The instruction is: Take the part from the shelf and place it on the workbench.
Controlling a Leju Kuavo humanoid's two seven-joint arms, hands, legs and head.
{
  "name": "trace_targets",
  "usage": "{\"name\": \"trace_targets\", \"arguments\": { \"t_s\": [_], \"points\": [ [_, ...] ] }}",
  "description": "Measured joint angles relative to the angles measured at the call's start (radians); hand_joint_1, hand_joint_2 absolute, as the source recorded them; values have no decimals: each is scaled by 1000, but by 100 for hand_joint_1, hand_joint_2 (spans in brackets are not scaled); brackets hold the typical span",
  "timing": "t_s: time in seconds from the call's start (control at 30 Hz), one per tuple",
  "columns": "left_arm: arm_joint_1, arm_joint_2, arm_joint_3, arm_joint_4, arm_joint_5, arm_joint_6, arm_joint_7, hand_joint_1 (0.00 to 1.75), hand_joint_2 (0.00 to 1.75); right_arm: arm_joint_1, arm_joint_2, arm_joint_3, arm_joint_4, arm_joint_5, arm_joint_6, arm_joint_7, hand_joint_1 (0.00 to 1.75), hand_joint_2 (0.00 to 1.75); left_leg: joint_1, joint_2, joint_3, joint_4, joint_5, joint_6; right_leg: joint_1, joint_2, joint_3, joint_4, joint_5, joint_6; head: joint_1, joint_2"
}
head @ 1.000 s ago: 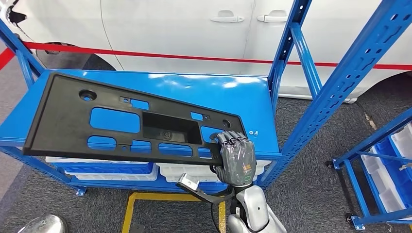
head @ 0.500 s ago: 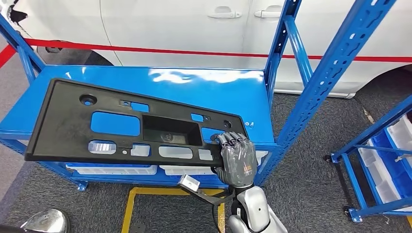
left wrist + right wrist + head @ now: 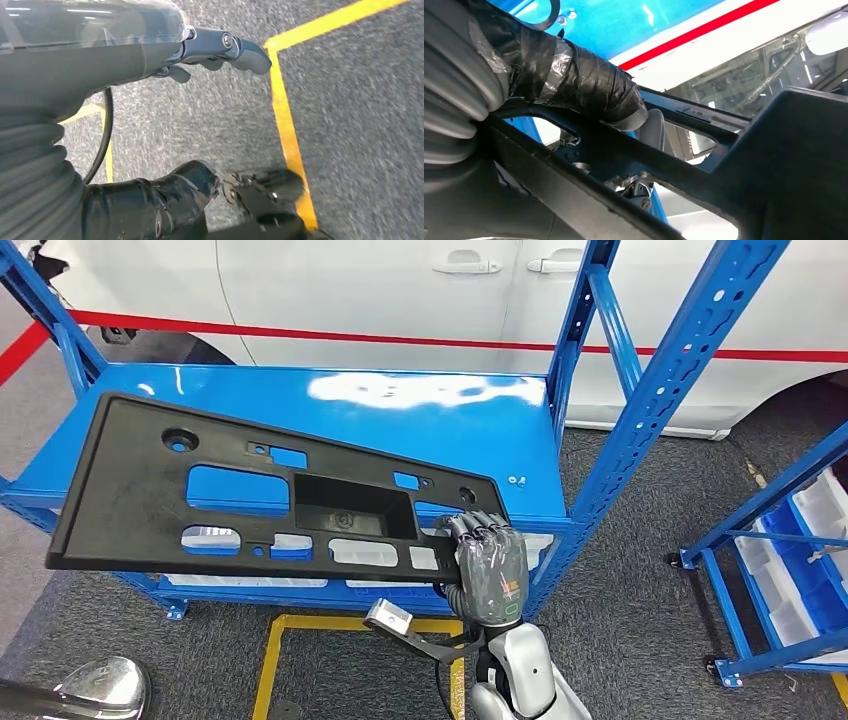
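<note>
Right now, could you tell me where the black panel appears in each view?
Head view: the black panel spans left to centre, held at its right end by the right hand.
Left wrist view: not in it.
Right wrist view: its underside crosses the frame.
Shared landmark: blue shelf.

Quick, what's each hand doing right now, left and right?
Left hand: holds nothing, hanging over the floor; its fingers are spread open.
Right hand: grips the black panel at its near corner.

shelf point(image 3: 420, 435): blue, glossy top | lower tier: white bins point(image 3: 240, 582) | floor point(image 3: 620, 640): grey carpet
</note>
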Motion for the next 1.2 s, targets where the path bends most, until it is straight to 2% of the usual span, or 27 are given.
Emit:
{"name": "trace_targets", "arguments": {
  "t_s": [0.03,0.07,0.13,0.17,0.2,0.23,0.27,0.33,0.37,0.4,0.5,0.53,0.57,0.6,0.67,0.7,0.73,0.77,0.87,0.9,0.97,1.03,1.07,1.1,1.17,1.2],
  "points": [
    [0,0,0,0,-1,0,0,0,175,0,0,-1,0,2,0,0,171,175,3,2,-1,-7,11,8,1,1,-6,12,-14,5,0,0],
    [-1,0,0,0,-2,0,0,0,175,-1,0,-3,0,4,0,0,171,175,5,3,-5,-14,21,15,1,2,-19,44,-43,9,1,0],
    [-3,-1,0,0,-5,0,0,0,175,0,0,-5,0,7,0,0,171,175,5,5,-20,-13,34,22,-1,3,-63,161,-125,13,1,0],
    [-3,-1,0,0,-7,0,1,0,175,1,0,-6,0,9,0,1,171,175,5,5,-30,-9,38,22,-2,3,-81,220,-155,15,0,0],
    [-2,-1,0,0,-7,0,1,0,175,2,0,-7,1,11,0,1,171,175,5,5,-41,-4,41,21,-2,3,-87,254,-169,16,0,0],
    [-1,-1,0,0,-8,0,1,0,175,3,0,-8,1,11,0,1,171,175,5,5,-50,1,44,20,-3,3,-76,253,-164,16,0,0],
    [-1,-1,0,0,-8,0,2,0,175,3,0,-9,2,12,0,2,171,175,5,4,-58,8,45,19,-4,2,-44,213,-144,16,0,0],
    [-1,-2,0,0,-8,0,2,0,175,2,0,-11,3,10,0,3,171,175,4,4,-71,22,47,14,-5,3,37,86,-104,11,0,0],
    [-1,-2,0,0,-8,0,2,0,175,1,1,-12,3,9,0,4,171,175,2,3,-77,29,48,10,-4,3,63,39,-91,8,0,0],
    [-1,-2,0,0,-9,0,2,0,175,1,1,-12,3,7,0,4,171,175,1,3,-81,34,50,4,-2,4,73,16,-87,4,0,0],
    [-1,-1,2,0,-9,1,2,0,175,1,2,-13,3,5,0,5,171,175,1,2,-89,36,58,-16,1,6,63,10,-72,-13,0,0],
    [-1,-1,2,0,-10,2,2,0,175,1,3,-13,3,4,0,5,171,175,3,2,-94,43,48,-23,-1,5,59,7,-65,-21,0,0],
    [-1,-1,3,0,-10,2,2,0,175,1,4,-13,3,4,0,5,171,175,4,1,-105,66,25,-29,-3,4,54,3,-58,-29,0,0],
    [-1,-1,4,0,-10,2,2,0,175,0,6,-13,3,4,0,5,171,175,6,1,-122,109,-10,-34,-4,3,48,2,-51,-34,-1,0],
    [-1,-1,7,0,-10,3,2,0,175,1,7,-13,3,3,0,5,171,175,7,1,-163,231,-87,-42,-3,1,32,2,-39,-39,-1,0],
    [-1,-1,9,0,-10,3,2,0,175,2,7,-13,3,3,0,4,171,175,8,1,-175,278,-109,-44,-2,1,23,3,-33,-39,-1,0],
    [0,-1,10,0,-10,3,3,0,175,2,7,-13,3,2,0,4,171,175,8,1,-172,296,-114,-44,-2,1,14,5,-28,-38,-1,0],
    [0,-1,11,0,-11,3,3,0,175,2,7,-13,3,1,0,4,171,175,8,1,-148,273,-101,-43,-1,1,6,6,-22,-37,-1,0],
    [-4,-1,15,0,-12,3,3,0,175,2,10,-15,2,-4,0,2,171,175,3,0,-22,74,-38,-27,0,2,-8,7,-6,-28,-1,0],
    [-5,-1,16,0,-12,4,3,0,175,2,12,-16,1,-6,0,1,171,175,0,-1,1,31,-28,-21,1,2,-10,6,-1,-22,-1,0],
    [-6,-1,17,0,-14,3,3,0,175,2,14,-18,0,-11,0,1,171,175,-6,-1,5,11,-19,-10,1,1,-12,2,10,-9,-1,0],
    [-4,-1,18,0,-15,3,3,0,175,2,15,-20,0,-17,0,-1,171,175,-1,1,2,2,-1,3,1,1,-15,3,10,2,0,0],
    [-5,-1,18,0,-14,2,3,0,175,2,15,-22,0,-21,0,-3,171,175,2,3,-2,-4,10,11,1,2,-22,20,-8,7,0,0],
    [-5,-1,19,0,-14,1,3,0,175,2,15,-24,0,-26,0,-6,171,175,4,5,-8,-8,21,18,1,3,-36,56,-41,10,0,0],
    [-7,-2,19,0,-15,0,2,0,175,4,15,-27,0,-40,0,-14,171,175,3,6,-27,-7,35,24,-1,3,-77,177,-127,15,1,0],
    [-6,-2,19,0,-15,-1,2,0,175,5,15,-27,0,-47,0,-18,171,175,3,6,-38,-4,41,24,-1,3,-92,233,-157,17,0,0]
  ]
}}
